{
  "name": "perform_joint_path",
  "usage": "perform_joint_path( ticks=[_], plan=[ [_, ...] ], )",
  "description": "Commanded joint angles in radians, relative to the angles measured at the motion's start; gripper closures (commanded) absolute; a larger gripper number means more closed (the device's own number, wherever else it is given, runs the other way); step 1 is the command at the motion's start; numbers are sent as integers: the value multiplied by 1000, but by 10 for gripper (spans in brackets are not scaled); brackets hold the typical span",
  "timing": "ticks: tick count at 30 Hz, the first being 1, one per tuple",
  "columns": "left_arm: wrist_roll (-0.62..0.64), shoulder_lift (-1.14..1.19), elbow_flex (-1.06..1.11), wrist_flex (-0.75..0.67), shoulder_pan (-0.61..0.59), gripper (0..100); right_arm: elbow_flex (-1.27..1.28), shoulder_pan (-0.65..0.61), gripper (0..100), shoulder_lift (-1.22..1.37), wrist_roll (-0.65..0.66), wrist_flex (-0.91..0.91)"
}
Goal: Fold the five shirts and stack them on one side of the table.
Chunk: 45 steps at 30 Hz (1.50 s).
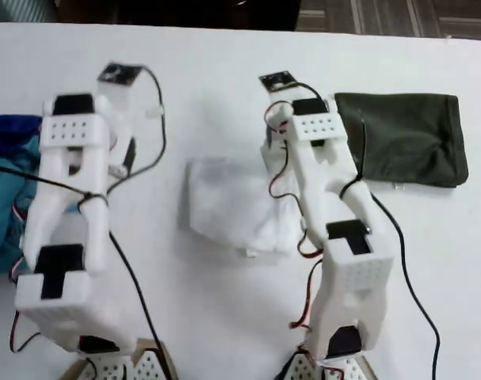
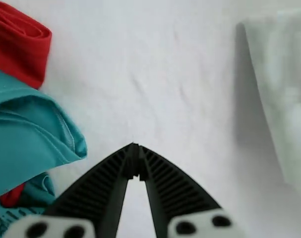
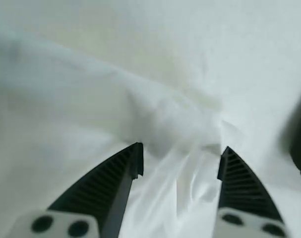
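Left claw closed empty, right claw wide over white shirt, red shirt in left wrist view

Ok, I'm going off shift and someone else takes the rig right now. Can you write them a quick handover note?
Left gripper: shut, empty, over bare table beside the heap of shirts.
Right gripper: open, over the white shirt, with bunched cloth between its fingers, not gripped.
Done: the dark green shirt lies folded on the right arm's side.
To do: the white shirt, in the middle, looks only partly folded. The teal shirt, red shirt and blue shirt lie heaped on the left arm's side. Fold them and stack them, probably on the green one.
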Motion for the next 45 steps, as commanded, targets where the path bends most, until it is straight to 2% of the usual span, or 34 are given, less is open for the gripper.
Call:
perform_joint_path(
  ticks=[1, 4, 6, 11, 18, 25, 31, 36, 38, 41, 45],
  plan=[
    [-11, -98, 148, -110, -8, 972, -64, -7, 867, 10, 2, 2],
    [-11, -126, 245, -173, -8, 972, -109, -5, 987, 30, 2, 4],
    [-11, -138, 288, -195, -8, 972, -130, 4, 964, 36, 2, 7],
    [-11, -144, 315, -199, -8, 972, -198, 45, 980, 30, 5, 10],
    [-12, -143, 312, -199, -6, 972, -310, 79, 980, 54, 241, 93],
    [-12, -143, 318, -195, -3, 972, -404, 114, 980, 128, 367, 88],
    [-12, -143, 320, -192, -6, 972, -523, 131, 968, 213, 370, 157],
    [-12, -143, 320, -195, -6, 972, -589, 102, 802, 206, 368, 331],
    [-12, -141, 318, -196, -6, 972, -626, 105, 772, 177, 367, 375],
    [-12, -141, 315, -193, -6, 972, -600, 124, 812, 96, 319, 383],
    [-12, -143, 312, -193, -8, 972, -374, 111, 879, -70, 299, 383]
  ],
)
